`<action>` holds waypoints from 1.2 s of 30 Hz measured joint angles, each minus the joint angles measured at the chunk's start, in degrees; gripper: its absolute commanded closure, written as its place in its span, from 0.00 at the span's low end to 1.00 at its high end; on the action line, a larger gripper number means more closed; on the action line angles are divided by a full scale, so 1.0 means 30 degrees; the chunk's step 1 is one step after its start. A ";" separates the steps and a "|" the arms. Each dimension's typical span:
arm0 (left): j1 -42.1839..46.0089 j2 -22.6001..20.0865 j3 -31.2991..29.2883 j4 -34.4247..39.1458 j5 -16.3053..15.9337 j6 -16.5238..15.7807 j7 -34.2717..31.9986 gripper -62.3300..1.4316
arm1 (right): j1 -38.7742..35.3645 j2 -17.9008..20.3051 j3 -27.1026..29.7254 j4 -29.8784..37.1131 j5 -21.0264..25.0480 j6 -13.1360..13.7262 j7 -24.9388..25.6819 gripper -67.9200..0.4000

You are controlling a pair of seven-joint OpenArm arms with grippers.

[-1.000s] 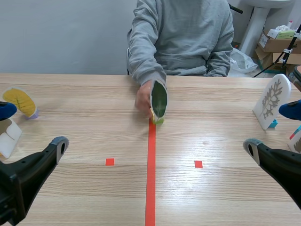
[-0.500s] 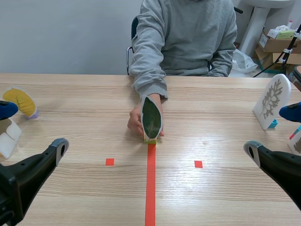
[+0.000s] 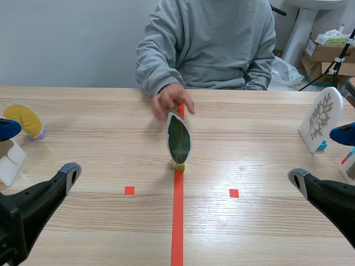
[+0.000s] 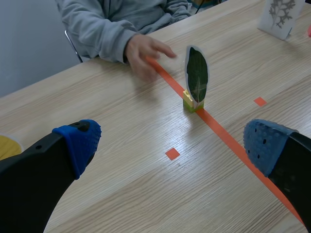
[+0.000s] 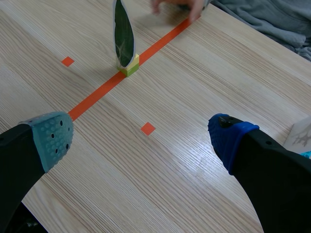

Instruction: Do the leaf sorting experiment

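A dark green oval leaf card (image 3: 178,139) stands upright in a small yellow-green block on the red tape line at mid-table. Nothing holds it. A person's hand (image 3: 172,100) hovers just behind it, off the card. The left wrist view has the leaf card (image 4: 197,80) well ahead of my left gripper (image 4: 172,141), whose fingers are spread wide and empty. In the right wrist view the card (image 5: 123,34) stands far ahead of my open, empty right gripper (image 5: 141,133). Both grippers (image 3: 39,149) (image 3: 320,156) sit low near the table's front corners.
A yellow leaf card (image 3: 23,119) and a white card (image 3: 10,160) stand at the left edge. A white card with a branched leaf (image 3: 320,119) on a blue block stands at the right edge. The person sits across the table.
The person brought the green leaf card toward me, stood it on the tape line and drew the hand back off it. Neither arm has moved.
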 measured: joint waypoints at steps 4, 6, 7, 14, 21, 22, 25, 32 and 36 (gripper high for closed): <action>-0.0015 0.0000 0.0000 0.0000 0.0007 0.0000 0.0546 0.00 | 0.0000 0.0000 0.0000 0.0000 0.0000 0.0000 -0.0306 0.16; -0.0124 0.0000 0.0000 0.0000 0.0007 -0.0007 0.0546 0.00 | 0.0000 0.0000 0.0000 0.0000 0.0000 0.0000 -0.0284 0.16; -0.0175 0.0000 0.0000 0.0000 0.0007 0.0000 0.0488 0.00 | 0.0000 0.0000 0.0000 0.0000 0.0000 0.0000 -0.0284 0.16; -0.0219 0.0000 0.0000 0.0000 0.0007 0.0000 0.0488 0.00 | 0.0000 0.0000 0.0000 0.0000 0.0000 0.0000 -0.0284 0.16; -0.0219 0.0000 0.0000 0.0000 0.0007 0.0000 0.0488 0.00 | 0.0000 0.0000 0.0000 0.0000 0.0000 0.0000 -0.0284 0.16; -0.0219 0.0000 0.0000 0.0000 0.0007 0.0000 0.0488 0.00 | 0.0000 0.0000 0.0000 0.0000 0.0000 0.0000 -0.0284 0.16; -0.0219 0.0000 0.0000 0.0000 0.0007 0.0000 0.0488 0.00 | 0.0000 0.0000 0.0000 0.0000 0.0000 0.0000 -0.0284 0.16; -0.0219 0.0000 0.0000 0.0000 0.0007 0.0000 0.0488 0.00 | 0.0000 0.0000 0.0000 0.0000 -0.0073 0.0000 -0.0291 0.16; -0.0219 0.0000 0.0000 0.0000 0.0007 0.0000 0.0488 0.00 | 0.0000 0.0000 0.0000 0.0000 -0.0073 0.0000 -0.0284 0.16</action>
